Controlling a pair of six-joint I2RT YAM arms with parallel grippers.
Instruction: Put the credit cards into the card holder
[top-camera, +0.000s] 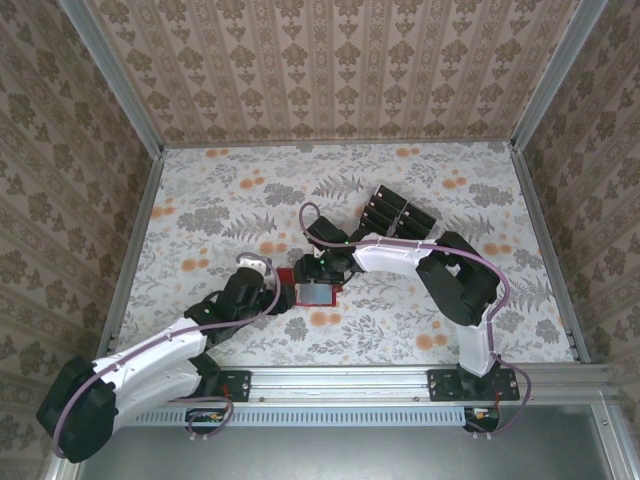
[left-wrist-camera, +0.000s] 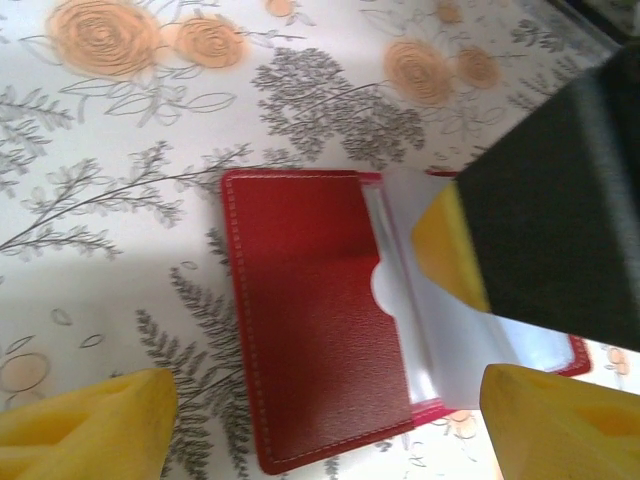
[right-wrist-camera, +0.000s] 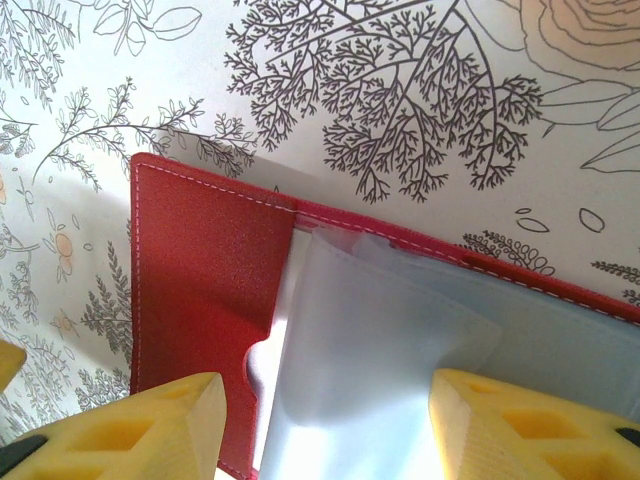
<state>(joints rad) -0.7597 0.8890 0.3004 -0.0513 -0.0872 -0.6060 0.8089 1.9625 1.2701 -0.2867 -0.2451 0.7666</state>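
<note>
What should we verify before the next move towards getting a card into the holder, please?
1. Card holder lying open on the table: ok.
2. Clear sleeves exposed: ok.
3. Right gripper open above the sleeves: ok.
4. Left gripper open over the holder: ok.
5. Card in either gripper: not ok; credit cards sit stacked beyond the holder.
6. Sleeve mouth spread enough: cannot tell.

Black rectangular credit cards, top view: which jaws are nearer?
Right. The right jaws are over the small red folding wallet, just near-left of the black cards; the left jaws sit farther off, at the wallet's left side.
</note>
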